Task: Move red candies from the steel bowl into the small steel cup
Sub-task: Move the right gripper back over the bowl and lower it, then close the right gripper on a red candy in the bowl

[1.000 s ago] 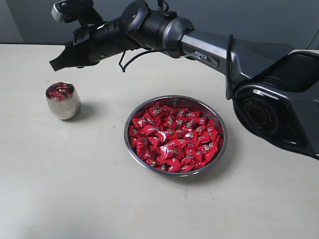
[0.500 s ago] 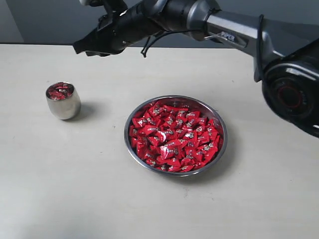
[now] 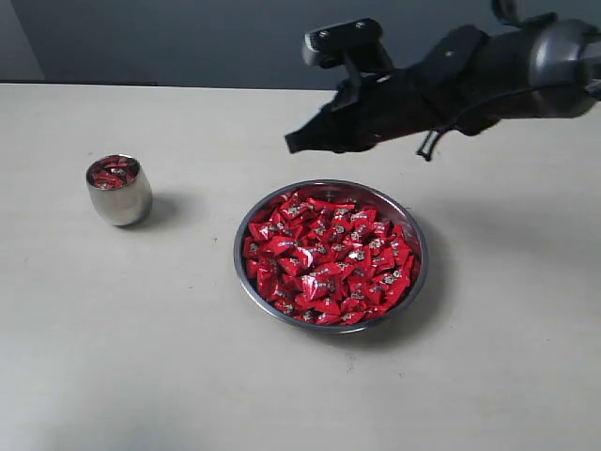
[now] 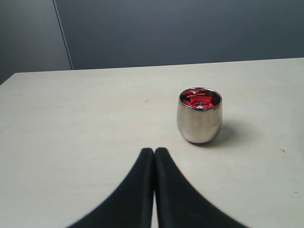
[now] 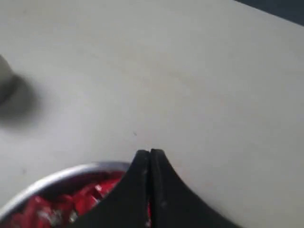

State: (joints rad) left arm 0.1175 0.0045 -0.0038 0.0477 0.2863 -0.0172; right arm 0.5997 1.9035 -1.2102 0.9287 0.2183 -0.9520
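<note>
- Hidden: the red candies [image 3: 324, 265] show only their top layer, and the right wrist view blurs them.
- The right gripper [image 3: 293, 143], fingers pressed together, hovers over the far rim of the steel bowl [image 3: 240, 272] that holds them.
- Wrappers: crinkly scarlet with silvery marks.
- The small steel cup [image 3: 119, 195] stands left of the bowl, well apart, with candies inside.
- The left gripper [image 4: 154, 153], likewise pressed together, faces the cup.

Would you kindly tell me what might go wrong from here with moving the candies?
1. The cup looks full to its brim with candies, so another one may tumble off.
2. The right claw is shut and hovers near the rim of the bowl. Descending like that, it could knock the rim or just shove candies aside instead of gripping one.
</note>
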